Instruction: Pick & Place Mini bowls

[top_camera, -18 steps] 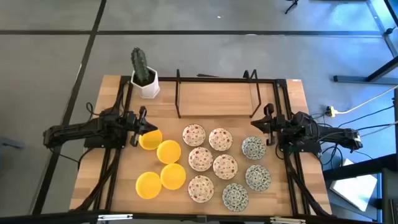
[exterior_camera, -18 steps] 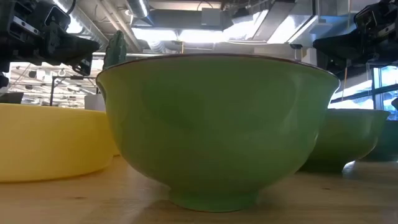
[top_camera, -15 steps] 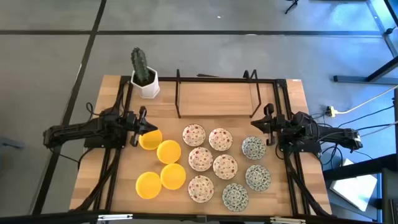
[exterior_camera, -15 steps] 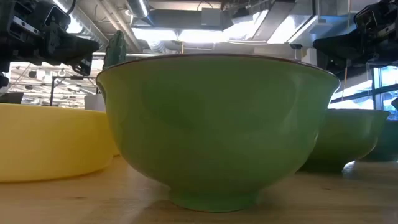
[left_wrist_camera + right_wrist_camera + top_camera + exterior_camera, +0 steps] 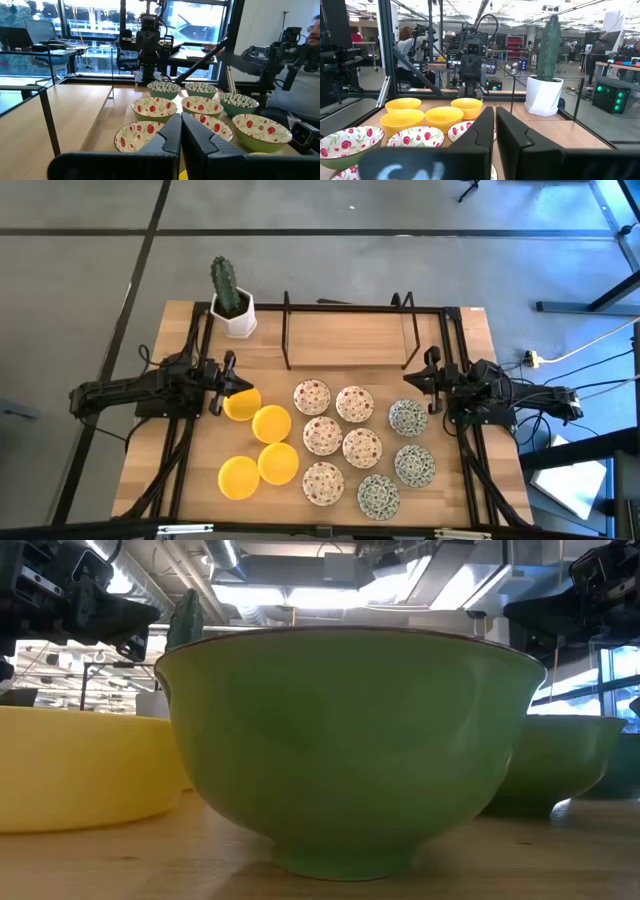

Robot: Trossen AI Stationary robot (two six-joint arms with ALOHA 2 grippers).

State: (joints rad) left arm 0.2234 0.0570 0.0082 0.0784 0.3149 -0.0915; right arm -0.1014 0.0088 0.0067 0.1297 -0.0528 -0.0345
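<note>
Nothing differs from the frame 0.6 s earlier: both arms and every bowl sit where they were. The left end effector (image 5: 226, 385) hovers at the left side of the tabletop (image 5: 340, 340), fingers pressed together and holding nothing, just beside the nearest yellow bowl (image 5: 241, 404). The right end effector (image 5: 426, 380) hangs at the right side, also closed and empty, next to the nearest green-patterned bowl (image 5: 407, 417).

The mini bowls lie grouped on the front half of the tabletop: 4 yellow bowls (image 5: 272, 423) to the left, 5 red-flowered bowls (image 5: 354, 404) in the middle, and 3 green-patterned bowls (image 5: 414, 465) to the right. A cactus in a white pot (image 5: 238, 315) stands at the back left corner.

In the low view, a green bowl (image 5: 350, 740) fills most of the picture.
</note>
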